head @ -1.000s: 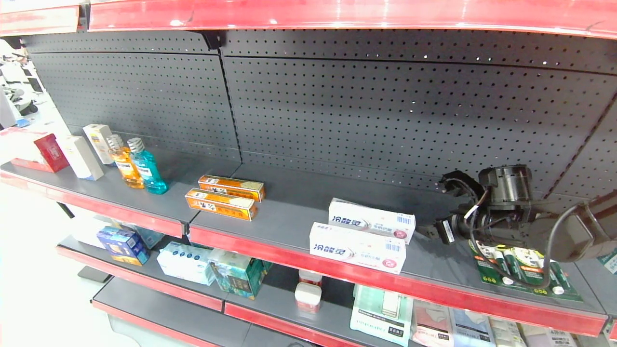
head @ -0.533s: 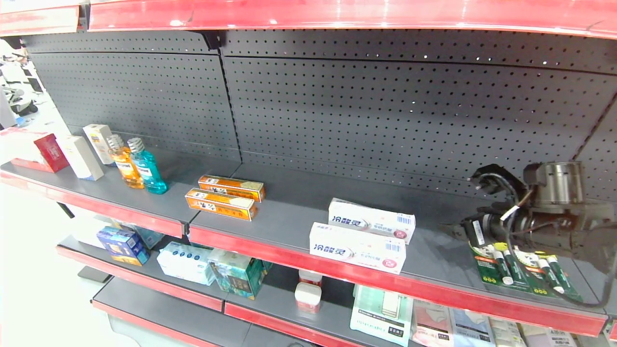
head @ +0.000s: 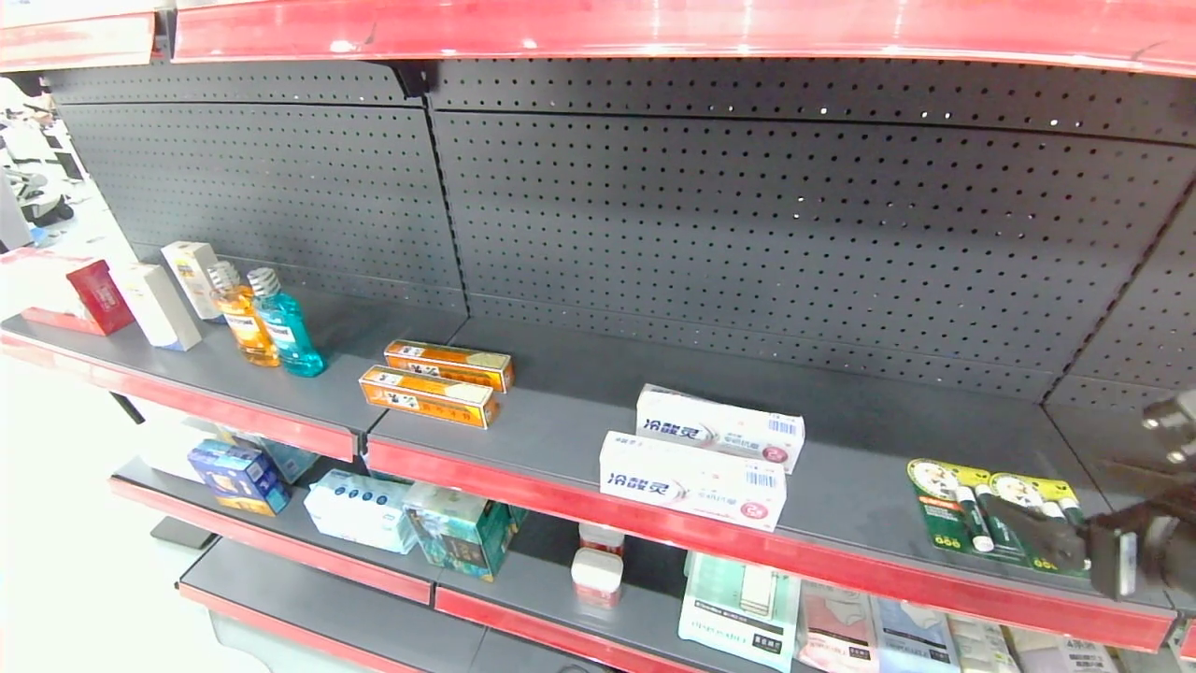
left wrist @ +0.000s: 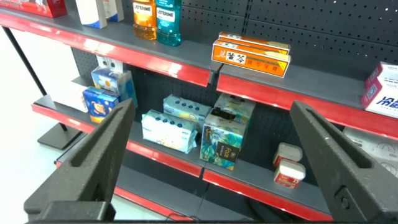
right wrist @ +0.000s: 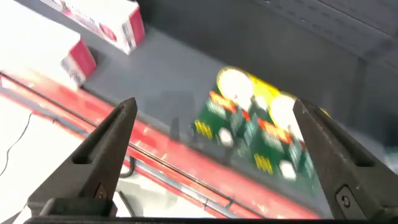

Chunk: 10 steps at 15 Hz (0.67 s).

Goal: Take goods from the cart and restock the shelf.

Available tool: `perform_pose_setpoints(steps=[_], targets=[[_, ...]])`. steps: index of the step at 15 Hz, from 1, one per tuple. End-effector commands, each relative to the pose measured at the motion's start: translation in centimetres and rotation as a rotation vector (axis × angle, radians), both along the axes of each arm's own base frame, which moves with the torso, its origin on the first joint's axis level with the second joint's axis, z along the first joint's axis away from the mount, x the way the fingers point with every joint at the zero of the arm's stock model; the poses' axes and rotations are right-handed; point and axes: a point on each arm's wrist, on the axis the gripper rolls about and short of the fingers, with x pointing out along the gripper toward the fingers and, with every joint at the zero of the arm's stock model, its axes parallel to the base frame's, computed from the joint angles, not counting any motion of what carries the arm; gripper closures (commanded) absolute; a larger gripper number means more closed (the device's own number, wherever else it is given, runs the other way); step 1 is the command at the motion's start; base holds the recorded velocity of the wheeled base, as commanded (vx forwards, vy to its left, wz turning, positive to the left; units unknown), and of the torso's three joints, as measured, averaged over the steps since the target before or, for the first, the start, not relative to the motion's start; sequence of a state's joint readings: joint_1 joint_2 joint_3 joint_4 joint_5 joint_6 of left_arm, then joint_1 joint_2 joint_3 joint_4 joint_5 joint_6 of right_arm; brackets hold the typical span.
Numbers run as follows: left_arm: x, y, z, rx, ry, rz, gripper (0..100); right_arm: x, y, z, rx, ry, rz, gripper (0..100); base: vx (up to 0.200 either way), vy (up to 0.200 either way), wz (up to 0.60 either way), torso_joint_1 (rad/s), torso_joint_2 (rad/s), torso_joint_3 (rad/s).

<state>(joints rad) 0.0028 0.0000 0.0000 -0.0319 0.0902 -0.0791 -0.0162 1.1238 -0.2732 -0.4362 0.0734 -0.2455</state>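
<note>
Two green card packs (head: 995, 514) holding white-capped tubes lie flat at the right end of the grey shelf (head: 579, 411). My right gripper (head: 1065, 523) hangs open just right of them at the shelf's front edge, with nothing between its fingers. In the right wrist view the green packs (right wrist: 261, 130) lie below the open right gripper (right wrist: 214, 106), not touched. The left gripper (left wrist: 211, 107) is open and empty, low in front of the lower shelves.
Two white toothpaste boxes (head: 696, 481) sit mid-shelf, two orange boxes (head: 428, 395) to their left, then mouthwash bottles (head: 285, 322) and cartons (head: 154, 304). Lower shelves hold a blue-white box (left wrist: 174, 121), a green box (left wrist: 227, 130) and small jars (left wrist: 289, 168). Bare shelf lies between the toothpaste and the green packs.
My right arm has drawn back to the right and upward off the shelf. The green packs it was covering now lie mostly in plain sight.
</note>
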Motion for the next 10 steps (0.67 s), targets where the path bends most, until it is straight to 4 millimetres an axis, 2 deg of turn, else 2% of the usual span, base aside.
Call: perform_pose_setpoints(steps=[1, 5, 10], targets=[[0.0, 0.0, 0.0, -0.001, 0.0, 0.001, 0, -6.1, -0.5, -0.1, 0.004, -0.142, -0.063, 0, 0.0, 0.0, 0.0, 0.0, 0.0, 0.0], [0.0, 0.0, 0.0, -0.001, 0.0, 0.001, 0, -9.6, 0.0, -0.3, 0.037, -0.266, -0.015, 0, 0.0, 0.0, 0.0, 0.0, 0.0, 0.0], [0.0, 0.0, 0.0, -0.001, 0.0, 0.001, 0, -14.3, 0.4, -2.8, 0.08, -0.364, -0.055, 0, 0.0, 0.0, 0.0, 0.0, 0.0, 0.0]])
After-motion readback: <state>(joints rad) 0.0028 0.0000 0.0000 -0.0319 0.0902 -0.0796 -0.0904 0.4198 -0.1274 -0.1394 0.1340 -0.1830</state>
